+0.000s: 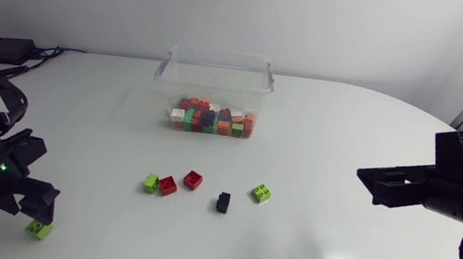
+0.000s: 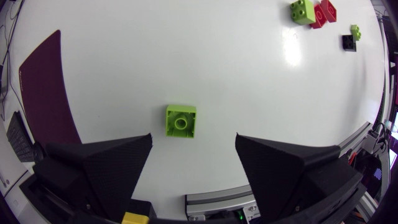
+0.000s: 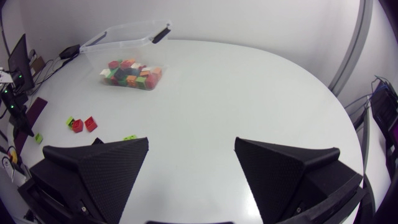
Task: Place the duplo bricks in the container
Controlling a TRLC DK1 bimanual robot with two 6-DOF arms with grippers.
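- I'm working the left gripper [image 2: 193,142] now. Its fingers are standing wide apart w/ nothing between them, hovering over the front-left corner of the tabletop [image 2: 186,56].
- The lime brick [image 2: 181,120] I'm going for is lying flat by that corner. It's just ahead of the finger gap, a bit toward the left finger, touching neither.
- Step in hand, as I'm reading it: lining up for the pick.
- I'm planning to nudge fwd and shift sideways till the brick is sitting centred. Then I'm dropping straight down so the tips are flanking its side walls before closing.
- The brick's sides are looking a touch skewed vs the fingers. A small wrist turn should be putting flat faces on flat pads; otherwise it's prob going to twist out.
- The right gripper [image 3: 191,142] is gaping too, carrying nothing, hanging by the right edge, well apart from everything.
- The container [image 1: 220,60] is sitting at the middle of the far edge, w/ a pile of mixed bricks [image 1: 212,120] lying inside.
- A row of loose bricks [image 1: 193,179] is waiting mid-tabletop: two lime, two red, one black.
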